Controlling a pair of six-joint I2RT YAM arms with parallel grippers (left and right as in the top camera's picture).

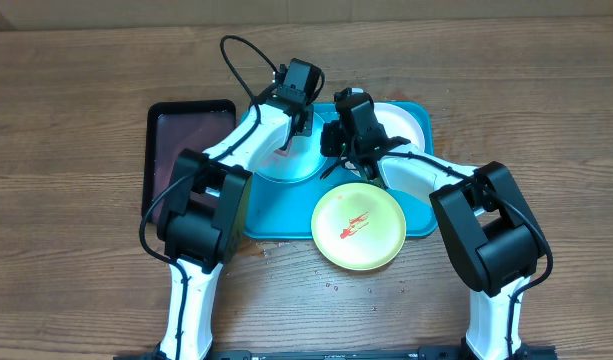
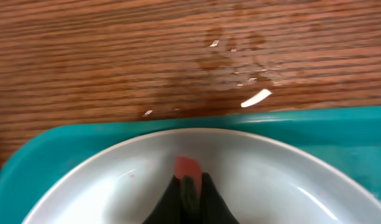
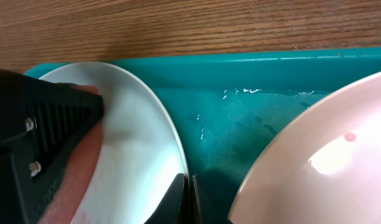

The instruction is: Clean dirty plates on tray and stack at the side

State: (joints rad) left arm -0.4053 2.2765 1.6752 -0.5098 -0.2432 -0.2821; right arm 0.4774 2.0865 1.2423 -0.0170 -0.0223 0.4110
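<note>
The light blue plate (image 1: 276, 165) lies in the left half of the turquoise tray (image 1: 276, 215). My left gripper (image 1: 291, 140) is shut on a small pink and green pad (image 2: 188, 168) and presses it onto this plate (image 2: 115, 180). My right gripper (image 1: 331, 160) is shut on the plate's right rim (image 3: 140, 137), its fingertips (image 3: 185, 193) one on each side of the edge. The white plate (image 1: 411, 125) lies in the tray's right half, also in the right wrist view (image 3: 327, 155). The pale green plate (image 1: 371, 240), with red smears, overlaps the tray's front edge.
A smaller black tray (image 1: 186, 140) with a dark reddish inside stands left of the turquoise tray. Water drops lie on the wooden table behind the tray (image 2: 240, 81) and in front of it (image 1: 331, 285). The tray floor between the plates is wet (image 3: 252, 118).
</note>
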